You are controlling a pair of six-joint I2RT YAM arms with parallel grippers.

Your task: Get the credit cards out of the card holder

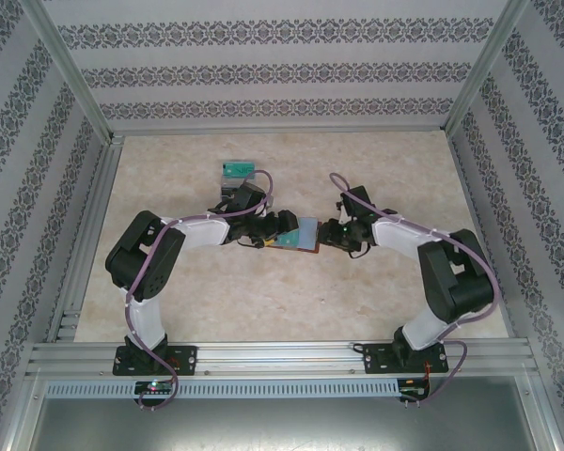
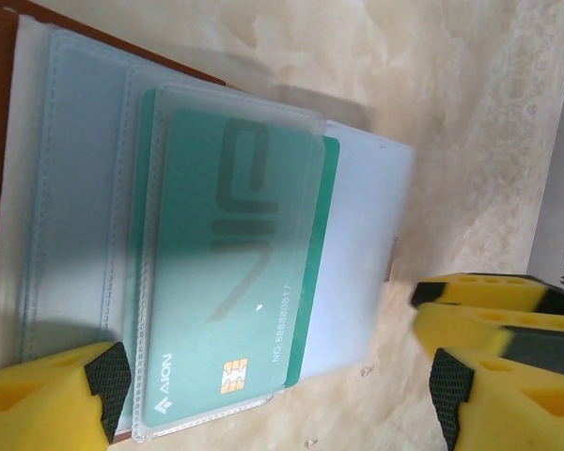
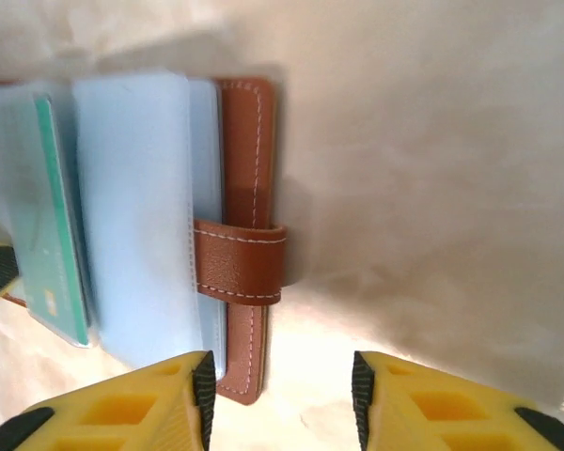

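Note:
The card holder point(image 1: 304, 237) lies open mid-table between both arms. In the left wrist view its pale blue sleeves point(image 2: 85, 188) fan out from the brown cover, and a green credit card point(image 2: 230, 272) with a gold chip sits in the top clear sleeve. My left gripper point(image 2: 280, 385) is open, its yellow fingers point(image 2: 47, 399) standing wide on either side of the card's chip end. In the right wrist view the brown cover with its strap loop point(image 3: 240, 263) is seen. My right gripper point(image 3: 280, 395) is open, and the cover's near corner lies between its fingers, untouched.
A clear grey box holding a teal card point(image 1: 235, 170) rests behind the left arm point(image 1: 150, 258). Aluminium frame rails point(image 1: 282, 355) and patterned walls surround the beige tabletop point(image 1: 291, 301). Bare table stretches to the right of the holder.

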